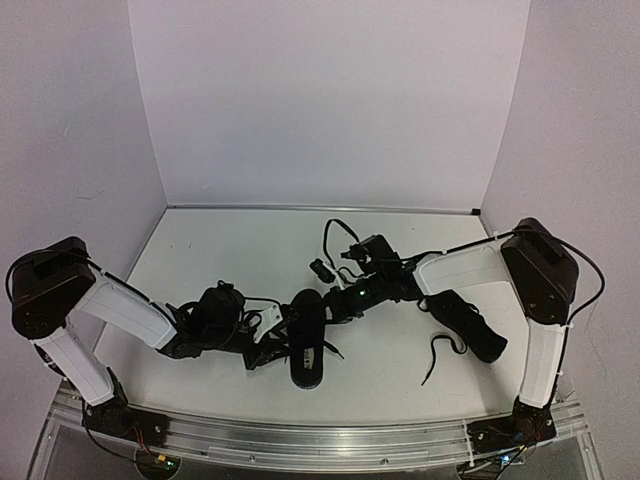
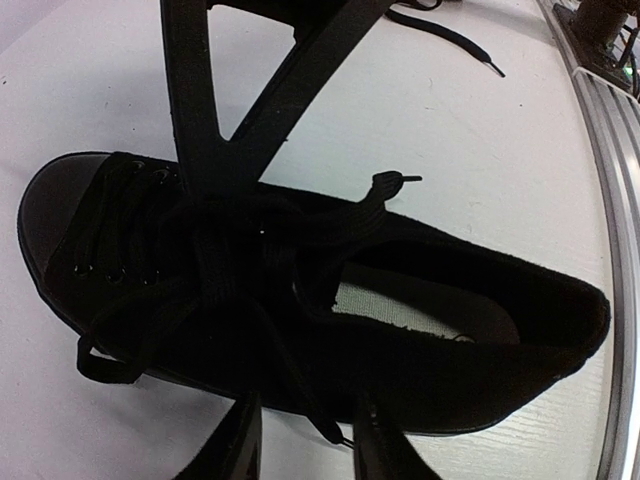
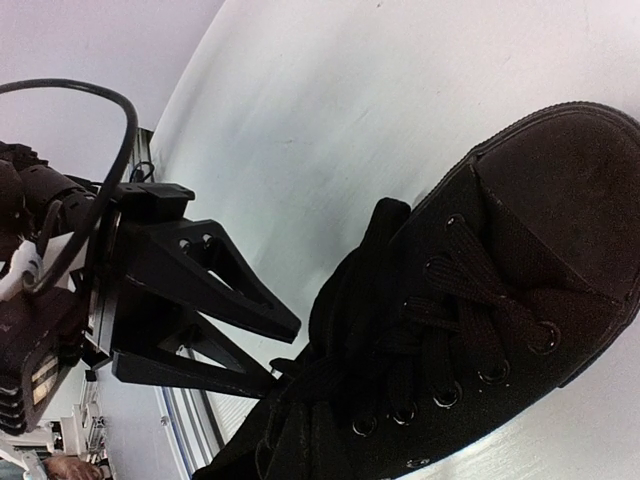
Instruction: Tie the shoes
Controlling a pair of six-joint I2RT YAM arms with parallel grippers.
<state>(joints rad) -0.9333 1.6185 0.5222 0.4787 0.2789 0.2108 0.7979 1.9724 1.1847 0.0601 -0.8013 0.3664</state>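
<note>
**tabletop_tim:** Two grippers on one shoe here. The left gripper (image 2: 303,430) has its jaws standing apart at the shoe's side wall. A thin black lace end (image 2: 322,420) runs down between them, not pinched as far as I can see. The right gripper (image 2: 213,168) is clenched tight, tips buried in the criss-cross lacing (image 2: 150,250) over the tongue. Can't tell if it's got a strand or is just pressing down

**knotnerd:** And the shoe itself?

**tabletop_tim:** The small all-black low-top canvas shoe (image 1: 307,322) lies flat on the white table (image 1: 230,250) between the two arms. Its toe points away from the bases and the pale insole label (image 2: 430,310) is showing. It's laced through the eyelets, with one slack loop (image 2: 100,360) hanging off the left gripper's side. A short loop pokes up on the other side

**knotnerd:** So, a bow?

**tabletop_tim:** Yep, one over the tongue. It's got its loops and free ends. The second black low-top shoe (image 1: 470,322) sits off to the right under the right arm, well apart from the first. Its loose black lace (image 1: 440,352) is snaking over the table, untied. I'd call it nearly done on the first bow, with the second left to do
</note>
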